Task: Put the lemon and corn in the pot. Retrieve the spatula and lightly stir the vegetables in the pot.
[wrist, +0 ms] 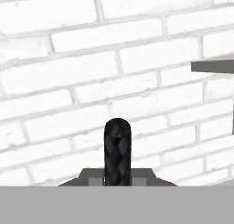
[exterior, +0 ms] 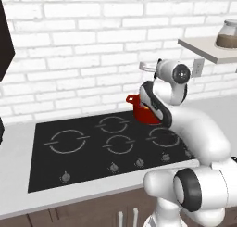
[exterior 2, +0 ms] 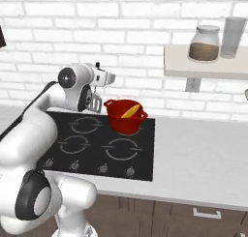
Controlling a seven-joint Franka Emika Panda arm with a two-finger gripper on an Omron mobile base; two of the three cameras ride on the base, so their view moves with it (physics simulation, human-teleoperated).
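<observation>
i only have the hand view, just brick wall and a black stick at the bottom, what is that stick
Observer: It looks like the handle of the spatula. In the right base view its silver slotted head hangs below the pincer.
Operator: ok where's the pot
Observer: The pot sits at the back right corner of the cooktop, lower than the pincer and to its right in that view.
Operator: anything in it yet
Observer: The corn lies slanted inside it. I cannot make out a lemon.
</observation>
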